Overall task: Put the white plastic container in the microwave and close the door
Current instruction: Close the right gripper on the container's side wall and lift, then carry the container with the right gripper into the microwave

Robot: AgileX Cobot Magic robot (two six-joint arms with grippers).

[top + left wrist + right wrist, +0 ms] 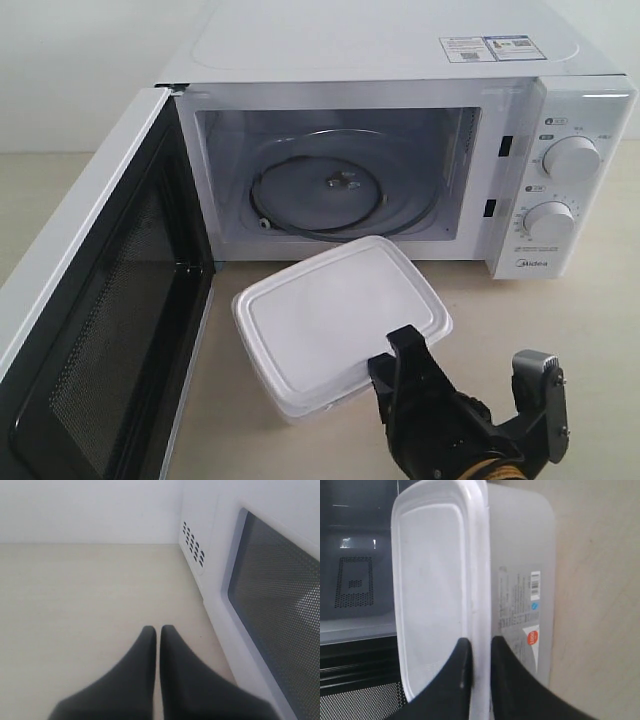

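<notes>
The white plastic container [330, 315] lies just in front of the microwave [380, 45], whose door [100, 320] stands swung wide open to the left. My right gripper [400, 348] is shut on the container's near rim, one finger on the flat lid [432, 580] and the other against the side wall beside the red-and-white label [533, 638]. In the right wrist view that gripper [481, 642] pinches the rim edge. My left gripper [158, 629] is shut on nothing, well above the table beside the door's outer face [280, 595].
The glass turntable [320, 190] lies bare inside the cavity. Two round knobs [572, 157] [550, 220] sit on the right panel. Vent slots [194, 541] mark the microwave's side. The beige table [560, 320] stretches to the right of the container.
</notes>
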